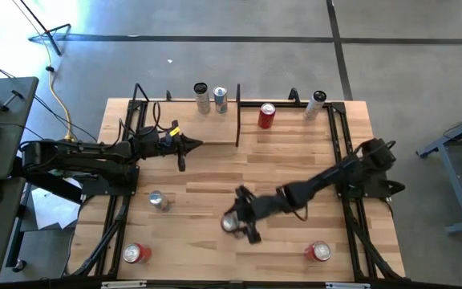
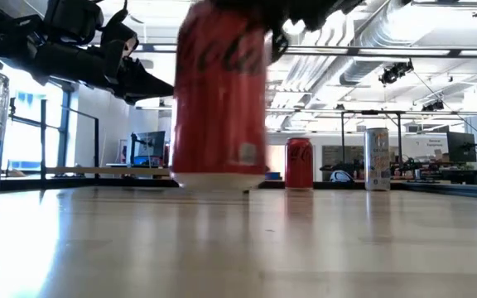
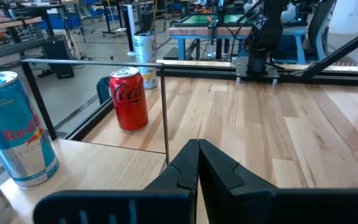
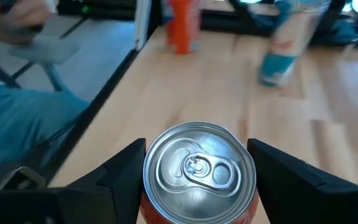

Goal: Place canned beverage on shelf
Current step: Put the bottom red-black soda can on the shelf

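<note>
Shelf (image 1: 187, 124): two cans (image 1: 211, 98) crowd its back edge, front boards bare. Left gripper (image 1: 184, 145) hangs over shelf's front, fingers together, blocking approach there. Upright end panel (image 1: 238, 115) walls the right side; red can (image 1: 266, 116) stands just beyond. Mid-table boards open.

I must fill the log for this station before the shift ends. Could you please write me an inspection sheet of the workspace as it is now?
Surface: pale plank table, dry, no spills seen.
Job's things: shelf at the far left, two cans on it; red can is clamped upright between the fingers of the right gripper.
Clutter: red can beside the shelf, slim can at the far right, silver-topped can mid left, red cans near both front corners.
Grippers: right closed on the can; left gripper shut, waiting by the shelf.
Cables: yellow cable on the floor at left.
Surroundings: a person sits beside the table.
</note>
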